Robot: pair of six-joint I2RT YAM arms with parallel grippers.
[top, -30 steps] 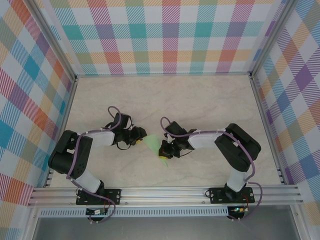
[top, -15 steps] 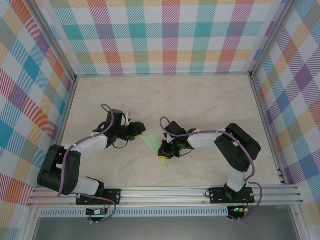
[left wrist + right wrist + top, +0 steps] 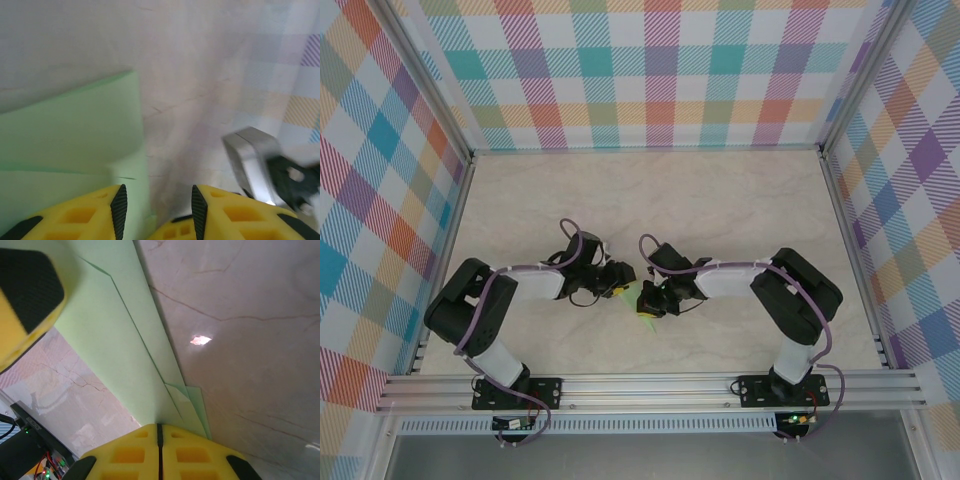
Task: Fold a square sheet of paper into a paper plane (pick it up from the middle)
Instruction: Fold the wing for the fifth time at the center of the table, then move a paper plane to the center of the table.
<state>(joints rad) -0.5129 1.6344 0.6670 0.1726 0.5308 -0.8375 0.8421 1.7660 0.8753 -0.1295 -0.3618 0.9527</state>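
Green paper (image 3: 125, 340), folded in layers, was near the middle of the table (image 3: 720, 200), its end pinched in the closed right gripper (image 3: 158, 432). The left gripper (image 3: 158, 200) stood part-open over one edge, gripping nothing. Light, limp and easily creased, the paper looked best held along a fold.

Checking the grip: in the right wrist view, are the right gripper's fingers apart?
No, the right gripper is closed flush on the pale green paper.

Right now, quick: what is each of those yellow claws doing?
Left gripper: open, gripping nothing.
Right gripper: closed on the green paper.
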